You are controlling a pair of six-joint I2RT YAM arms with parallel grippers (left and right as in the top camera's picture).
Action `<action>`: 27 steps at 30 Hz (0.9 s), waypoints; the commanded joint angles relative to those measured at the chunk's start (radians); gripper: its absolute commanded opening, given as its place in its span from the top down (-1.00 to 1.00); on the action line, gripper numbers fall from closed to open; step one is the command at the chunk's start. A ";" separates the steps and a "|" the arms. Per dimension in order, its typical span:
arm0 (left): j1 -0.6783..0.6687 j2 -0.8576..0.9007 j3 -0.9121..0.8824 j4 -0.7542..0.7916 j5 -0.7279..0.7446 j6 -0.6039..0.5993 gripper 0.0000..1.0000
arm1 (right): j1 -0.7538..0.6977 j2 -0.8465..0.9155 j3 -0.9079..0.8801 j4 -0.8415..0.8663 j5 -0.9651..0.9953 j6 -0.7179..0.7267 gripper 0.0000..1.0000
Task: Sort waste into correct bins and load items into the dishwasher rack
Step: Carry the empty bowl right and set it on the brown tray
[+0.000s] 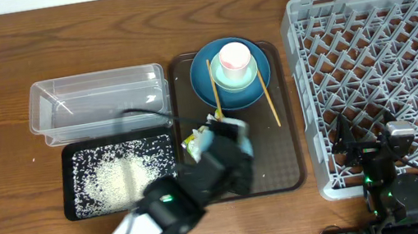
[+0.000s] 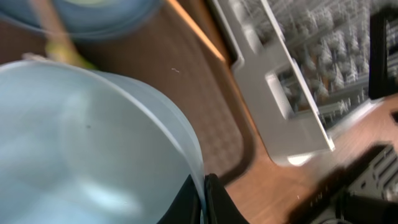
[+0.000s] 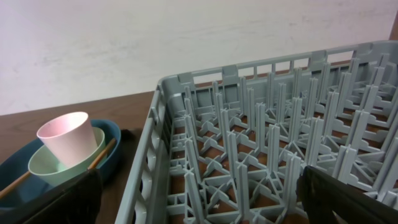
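Right now the left gripper (image 2: 203,194) is over the brown tray (image 1: 278,161), its two fingers pressed together on the thin rim of a small light-blue bowl (image 2: 93,143). The bowl fills most of the left wrist view and sits above the tray's near half; from overhead the arm hides nearly all of it. A yellow-green wrapper (image 1: 192,142) peeks out just beside the gripper on the tray. At the tray's far end lies a dark-blue plate (image 1: 201,72) with a pale-green bowl (image 1: 235,81) on it and a pink cup (image 1: 234,57) standing upright in that bowl. One chopstick (image 1: 212,85) lies across the plate's left edge, and the other (image 1: 270,104) slants from its right rim down onto the tray. To the left of the tray a black bin (image 1: 64,188) holds a scatter of white rice grains (image 1: 114,177) (spread across most of its floor), and a clear tub (image 1: 47,116) sits just behind it. The right gripper (image 3: 199,190) hangs over the near left corner of the grey rack (image 1: 300,78), fingers spread wide apart with nothing between them.
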 commanded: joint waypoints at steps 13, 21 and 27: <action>-0.141 0.312 0.013 0.200 -0.014 -0.012 0.77 | -0.008 -0.005 -0.001 -0.004 0.000 -0.005 -0.99; -0.141 0.307 0.013 0.203 -0.014 0.023 -0.16 | -0.008 -0.005 -0.001 -0.004 0.000 -0.005 -0.98; -0.140 0.222 0.017 0.190 -0.021 0.132 -0.17 | -0.008 -0.005 -0.001 -0.004 0.001 -0.005 -0.98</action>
